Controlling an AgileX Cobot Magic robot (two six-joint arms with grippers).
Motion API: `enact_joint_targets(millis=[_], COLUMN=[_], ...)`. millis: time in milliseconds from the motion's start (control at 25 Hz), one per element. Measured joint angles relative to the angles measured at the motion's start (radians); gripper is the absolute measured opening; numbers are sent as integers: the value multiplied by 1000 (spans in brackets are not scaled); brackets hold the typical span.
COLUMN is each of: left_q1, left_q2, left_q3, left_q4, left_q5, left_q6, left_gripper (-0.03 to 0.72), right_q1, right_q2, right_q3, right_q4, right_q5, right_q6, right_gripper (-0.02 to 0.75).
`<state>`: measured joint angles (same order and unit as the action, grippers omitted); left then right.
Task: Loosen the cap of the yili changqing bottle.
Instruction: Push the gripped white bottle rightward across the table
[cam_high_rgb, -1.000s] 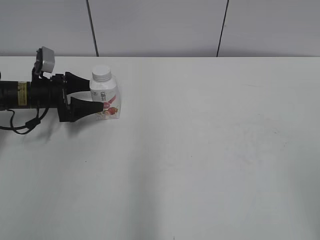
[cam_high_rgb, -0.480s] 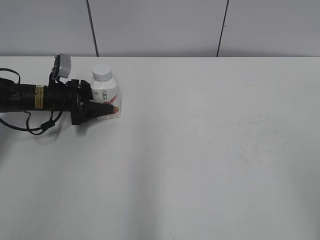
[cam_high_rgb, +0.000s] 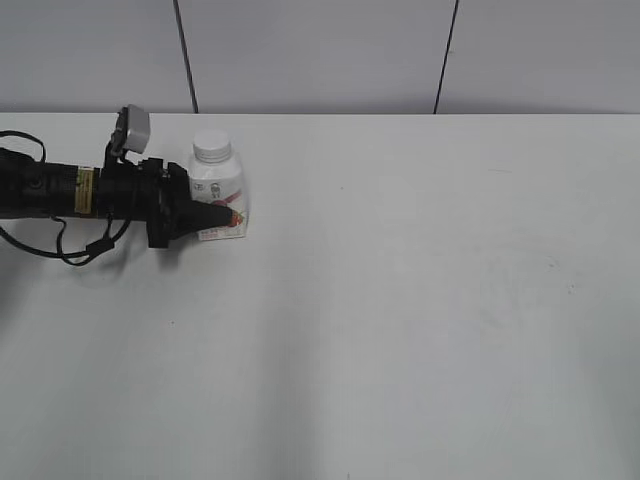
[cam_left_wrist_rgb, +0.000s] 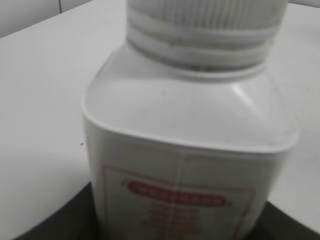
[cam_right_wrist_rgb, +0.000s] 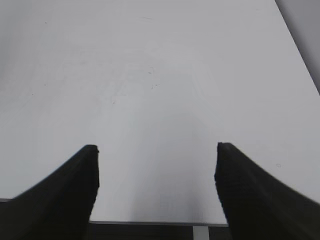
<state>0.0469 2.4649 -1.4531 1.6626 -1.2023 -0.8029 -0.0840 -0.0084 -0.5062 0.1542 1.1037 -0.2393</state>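
The yili changqing bottle (cam_high_rgb: 222, 190) stands upright at the far left of the white table, its red-pink fruit label facing front. Its white ribbed cap (cam_high_rgb: 212, 146) sits on the neck. My left gripper (cam_high_rgb: 227, 206) reaches in from the left and is shut on the bottle's body below the shoulders; the far finger is hidden behind the bottle. In the left wrist view the bottle (cam_left_wrist_rgb: 185, 130) fills the frame, with the cap (cam_left_wrist_rgb: 205, 25) at the top and the black jaws at the bottom corners. My right gripper (cam_right_wrist_rgb: 156, 170) is open and empty over bare table; it does not show in the exterior view.
The white table (cam_high_rgb: 400, 300) stretches to the right of the bottle. A grey panelled wall (cam_high_rgb: 320, 50) stands right behind the table's far edge. The table's near edge (cam_right_wrist_rgb: 155, 222) shows just under the right gripper.
My left gripper's fingers, wide open around the bottle a second ago, have closed onto its body. The arm has pushed forward and the bottle has shifted slightly to the right.
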Motion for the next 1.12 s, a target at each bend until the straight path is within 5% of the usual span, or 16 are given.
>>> enact_joint_targets(millis=[280, 680, 1120], left_q1=[-102, -277, -334], left_q2=[-108, -195, -107], left_q3=[82, 288, 288], left_q4=[13, -104, -201], left_q5=[29, 24, 25], left_q6=[-34, 154, 234], left_gripper=[376, 376, 376], right_q1=[0, 0, 0], right_q2=[0, 0, 0], right_q3=[0, 0, 0], right_q4=[0, 0, 0], right_q5=[0, 0, 0], right_q6=[0, 0, 0], right_gripper=[571, 571, 571])
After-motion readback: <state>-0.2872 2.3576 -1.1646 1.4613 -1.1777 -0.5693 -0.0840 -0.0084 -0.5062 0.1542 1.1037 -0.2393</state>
